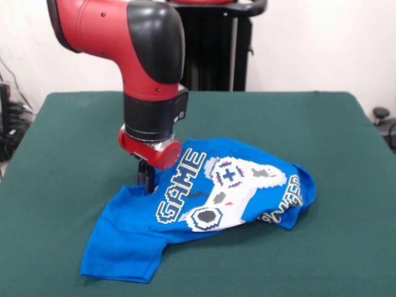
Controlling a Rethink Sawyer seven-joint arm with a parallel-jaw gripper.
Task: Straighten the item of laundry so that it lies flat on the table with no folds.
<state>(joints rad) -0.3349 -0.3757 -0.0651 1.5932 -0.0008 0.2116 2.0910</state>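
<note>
Arm reaches low over the table, wrist vertical, gripper pointing straight down. Its dark fingers meet the shirt at the cloth's upper left edge, beside the "GAME" lettering. Jaws appear closed on that edge, pinching a raised bit of fabric; judged so from the cloth rising toward the tips.

Shirt sits around mid-table, somewhat toward the near edge, well clear of every corner. Far from flat: the printed front is tented up into a soft ridge, likely because the gripper holds it aloft there. Right side is bunched and tucked under, so the second word bends round the fold and reads only in part. One flap, sleeve or hem, spreads flat toward the near left.

Fabric: thin bright blue knit, limp, drapes in rounded folds. Print is blocky, white controller, yellow-white letters. Table cover is dark green, matte, felt-like, probably grippy enough to drag cloth against.
</note>
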